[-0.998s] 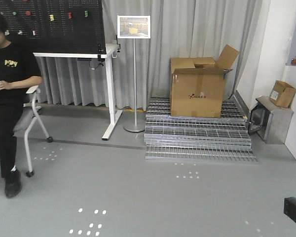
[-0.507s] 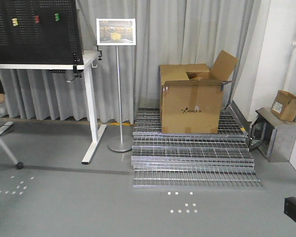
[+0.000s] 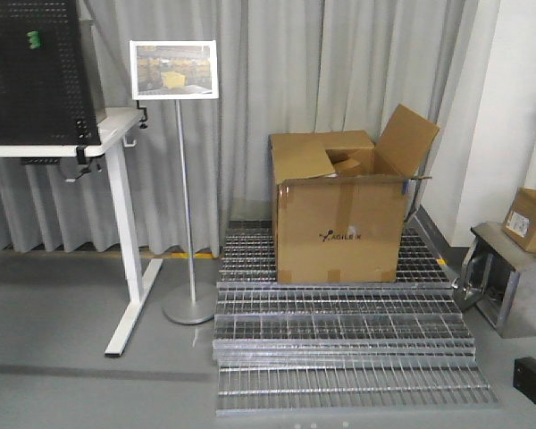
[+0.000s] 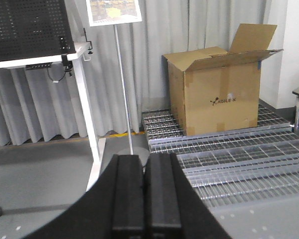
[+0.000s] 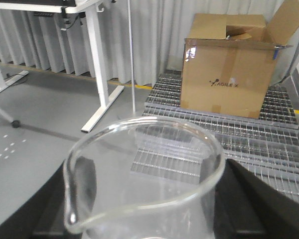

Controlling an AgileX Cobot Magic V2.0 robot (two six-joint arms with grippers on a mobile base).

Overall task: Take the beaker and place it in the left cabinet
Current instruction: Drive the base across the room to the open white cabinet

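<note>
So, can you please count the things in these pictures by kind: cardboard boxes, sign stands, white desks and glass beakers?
Cardboard boxes: 2 (large box, small box)
Sign stand: 1
White desk: 1
Glass beaker: 1
Total: 5
</note>
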